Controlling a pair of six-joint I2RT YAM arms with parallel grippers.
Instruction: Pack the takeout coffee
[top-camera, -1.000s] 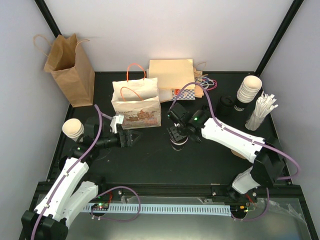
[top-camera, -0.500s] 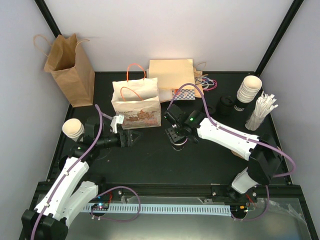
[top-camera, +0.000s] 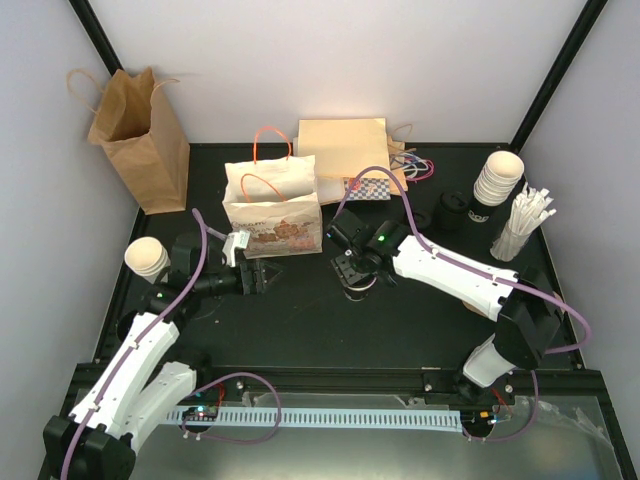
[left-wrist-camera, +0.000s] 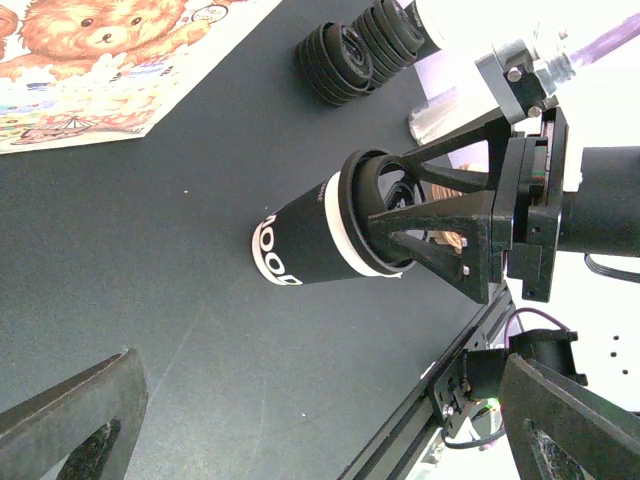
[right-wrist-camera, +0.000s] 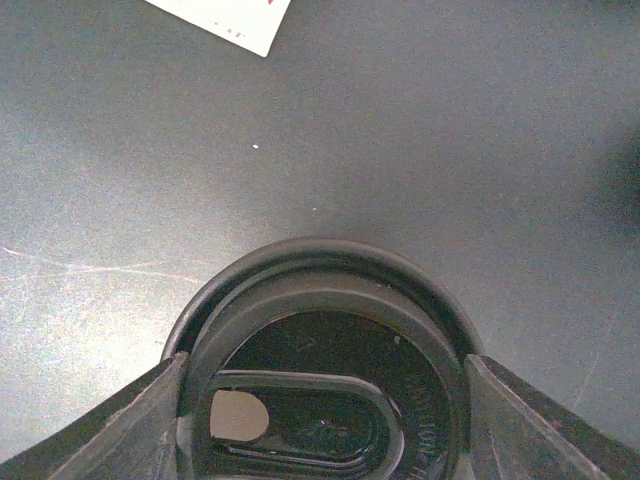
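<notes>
The coffee (left-wrist-camera: 305, 240) stands upright directly under the right gripper (right-wrist-camera: 325, 400), whose fingers clamp its black lid. That arm stretches inward, its wrist bent straight down. The left gripper (top-camera: 262, 276) lies level, spread wide and empty, aimed at the cup from nearby.

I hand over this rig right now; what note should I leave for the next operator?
Left tool: open, empty, in front of the bear-print paper bag.
Right tool: shut from above on the takeout coffee, which is upright in front of that bag.
Done: coffee gripped.
Left: lift it and set it into a bag; it is in none yet.
</notes>
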